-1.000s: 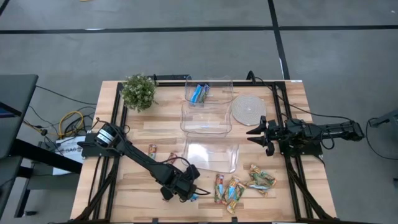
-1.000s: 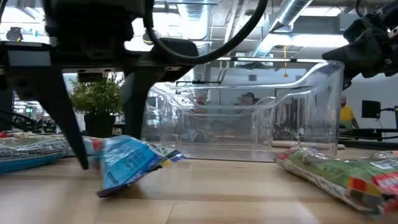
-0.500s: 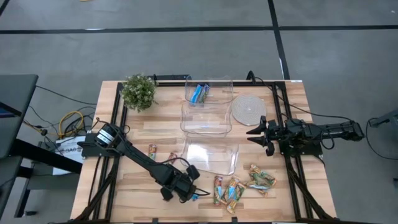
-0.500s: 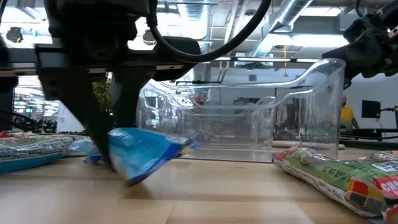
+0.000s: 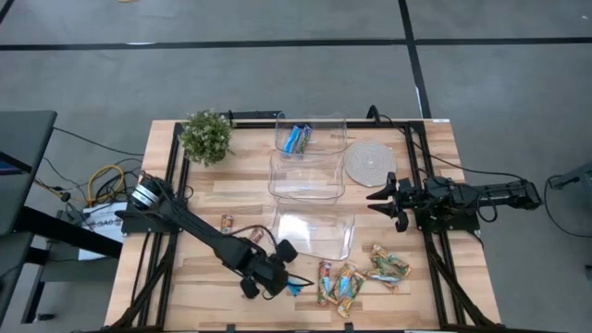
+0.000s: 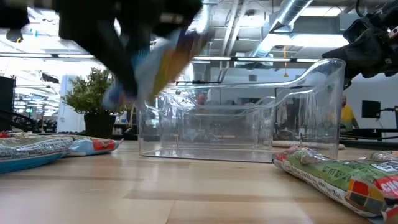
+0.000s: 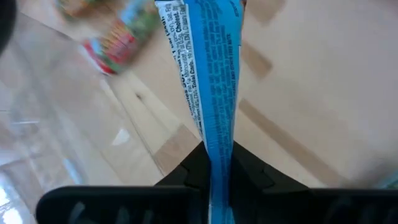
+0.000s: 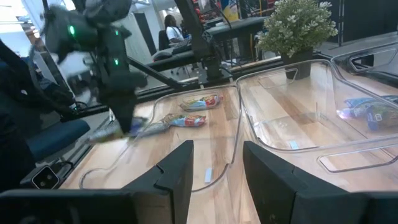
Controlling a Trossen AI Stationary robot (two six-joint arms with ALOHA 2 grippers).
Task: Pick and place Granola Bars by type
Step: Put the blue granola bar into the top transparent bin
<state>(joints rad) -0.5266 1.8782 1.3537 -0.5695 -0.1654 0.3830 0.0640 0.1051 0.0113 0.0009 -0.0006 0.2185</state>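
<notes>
Gripping blue granola bar (image 7: 214, 81) | left pincer (image 5: 277, 280) clamped (bar off table) | right pincer (image 5: 381, 194) apart, idle

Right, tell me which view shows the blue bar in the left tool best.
The left wrist view: the blue bar fills the frame, pinched in the left tool, its print readable. The high view shows only a blue sliver by the tool. The low view has it blurred; the right wrist view shows it small and far off.
</notes>
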